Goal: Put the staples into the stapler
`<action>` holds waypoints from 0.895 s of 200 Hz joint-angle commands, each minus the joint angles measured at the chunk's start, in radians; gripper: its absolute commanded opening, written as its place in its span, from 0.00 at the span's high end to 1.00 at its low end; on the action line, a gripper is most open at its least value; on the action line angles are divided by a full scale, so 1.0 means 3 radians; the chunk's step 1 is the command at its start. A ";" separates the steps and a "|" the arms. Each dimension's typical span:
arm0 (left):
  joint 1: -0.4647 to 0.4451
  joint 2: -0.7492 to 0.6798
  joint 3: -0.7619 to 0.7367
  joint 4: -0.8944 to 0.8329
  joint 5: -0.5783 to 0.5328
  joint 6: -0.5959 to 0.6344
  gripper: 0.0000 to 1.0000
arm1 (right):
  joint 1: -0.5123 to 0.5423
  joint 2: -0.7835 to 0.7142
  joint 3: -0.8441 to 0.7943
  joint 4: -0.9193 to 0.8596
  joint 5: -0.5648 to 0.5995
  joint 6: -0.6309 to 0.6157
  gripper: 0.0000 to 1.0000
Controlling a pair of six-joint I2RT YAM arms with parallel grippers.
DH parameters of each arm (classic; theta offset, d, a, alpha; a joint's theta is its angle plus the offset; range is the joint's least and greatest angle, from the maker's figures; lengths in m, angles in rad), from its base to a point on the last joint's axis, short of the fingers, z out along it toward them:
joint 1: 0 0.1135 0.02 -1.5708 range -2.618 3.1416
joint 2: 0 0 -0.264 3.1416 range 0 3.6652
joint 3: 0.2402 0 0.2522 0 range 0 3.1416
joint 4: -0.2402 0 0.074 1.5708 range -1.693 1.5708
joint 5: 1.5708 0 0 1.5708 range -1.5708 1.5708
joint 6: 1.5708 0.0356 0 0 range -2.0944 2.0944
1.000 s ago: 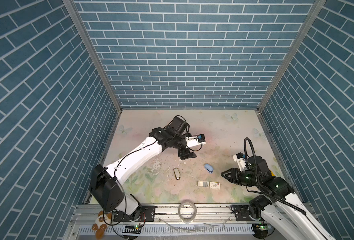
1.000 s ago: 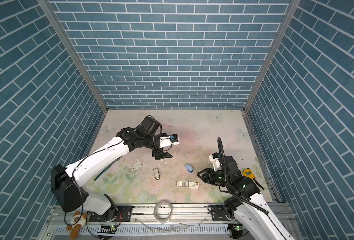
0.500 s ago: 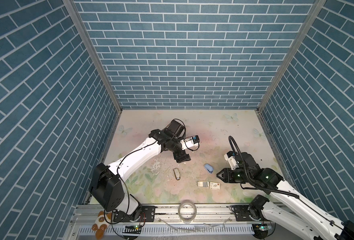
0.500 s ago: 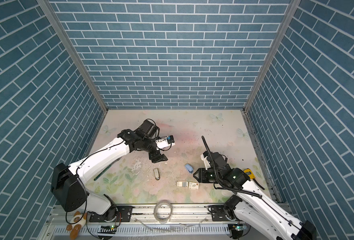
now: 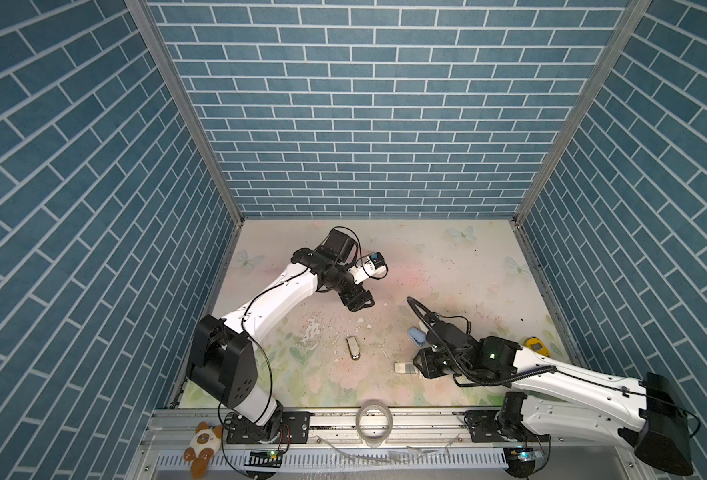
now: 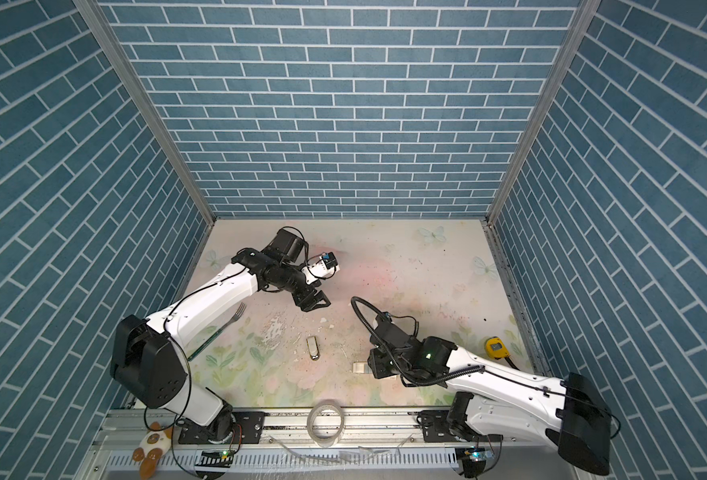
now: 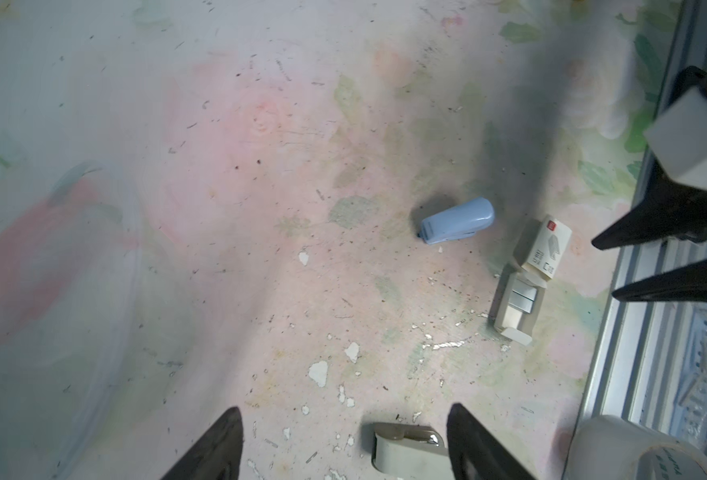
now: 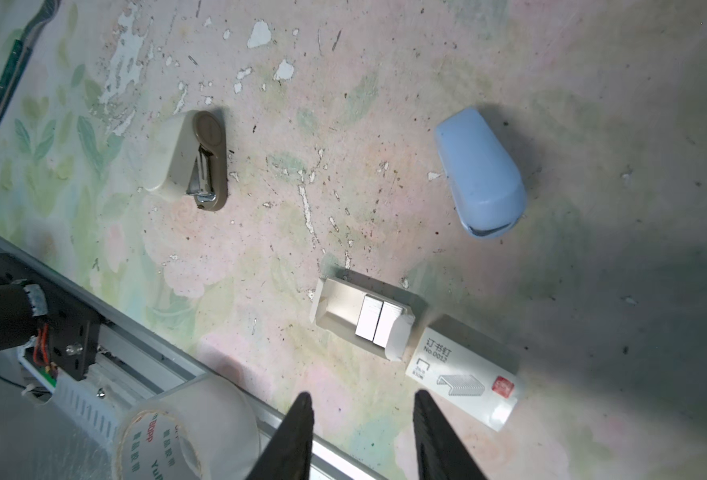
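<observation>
The staples lie near the table's front: an open white inner tray (image 8: 364, 318) with two metal strips, and beside it the printed box sleeve (image 8: 464, 374). In both top views only the tray (image 5: 402, 368) (image 6: 360, 368) shows; the arm covers the sleeve. My right gripper (image 8: 363, 395) hovers open just in front of them, nothing between its fingers. A beige stapler (image 5: 353, 347) (image 8: 189, 160) lies to the left. A blue stapler (image 5: 416, 334) (image 8: 480, 174) lies behind the staples. My left gripper (image 5: 360, 299) (image 7: 343, 409) hangs open and empty behind the beige stapler (image 7: 410, 446).
A roll of clear tape (image 6: 324, 419) (image 8: 177, 436) sits on the front rail. A green-handled fork (image 6: 227, 324) lies at the left under the left arm. A yellow tape measure (image 6: 496, 347) sits at the right. The mat is flaked and speckled with debris.
My right arm has reached left and forward, bringing its gripper over the staples box. The left gripper has drifted slightly left. Neither gripper has changed its opening.
</observation>
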 commanded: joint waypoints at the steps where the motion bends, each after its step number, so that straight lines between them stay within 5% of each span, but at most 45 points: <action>1: 0.0162 -0.0102 -0.0095 0.0173 0.0116 -0.0229 0.21 | 0.0155 0.0167 0.0023 0.0229 0.0270 0.0404 0.59; 101: 0.0172 -0.0224 -0.0381 0.0423 0.0256 -0.0175 0.22 | 0.0346 0.0803 0.0134 0.0445 0.0378 0.0613 0.63; 179: 0.0166 -0.0317 -0.0493 0.0452 0.0386 -0.0091 0.22 | 0.0344 0.0770 0.0073 0.0467 0.0363 0.0576 0.66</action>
